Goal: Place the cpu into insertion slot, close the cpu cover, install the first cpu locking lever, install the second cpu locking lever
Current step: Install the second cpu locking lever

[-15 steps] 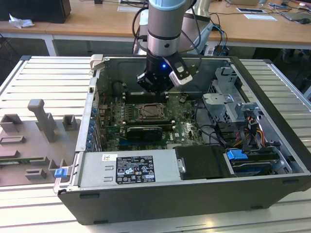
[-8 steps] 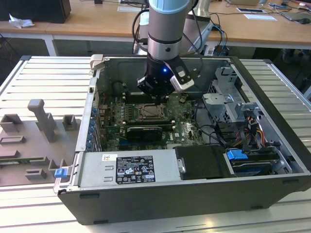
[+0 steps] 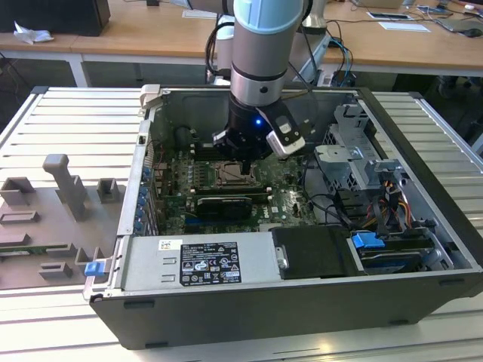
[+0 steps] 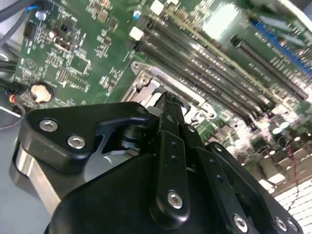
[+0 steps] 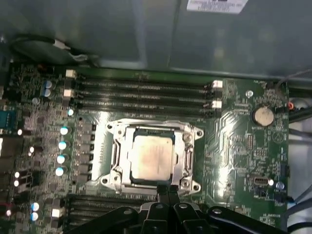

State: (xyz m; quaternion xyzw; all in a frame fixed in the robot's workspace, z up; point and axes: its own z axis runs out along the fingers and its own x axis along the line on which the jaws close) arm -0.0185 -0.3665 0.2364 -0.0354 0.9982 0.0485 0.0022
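Observation:
The cpu (image 5: 151, 156), a silvery-grey square chip, lies flat in the insertion slot (image 5: 109, 130) on the green board. The cpu cover (image 5: 127, 161), a shiny metal frame, lies down around it with the chip showing through its window. Thin metal lever bars run along two sides of the frame; I cannot tell whether they are latched. My gripper (image 5: 165, 191) is shut, its black fingertips pressed together right at one edge of the cover with nothing seen between them. In the second wrist view the gripper (image 4: 168, 100) points down at the socket's rim (image 4: 146, 80). From outside, the gripper (image 3: 243, 162) hangs over the socket (image 3: 235, 179).
Long black memory slots (image 5: 141, 92) flank the socket, and a black graphics card (image 3: 223, 205) lies just beside it. A power supply (image 3: 204, 260), a drive cage (image 3: 355, 166) and loose cables (image 3: 332, 207) crowd the case. A coin battery (image 5: 263, 115) sits on the board.

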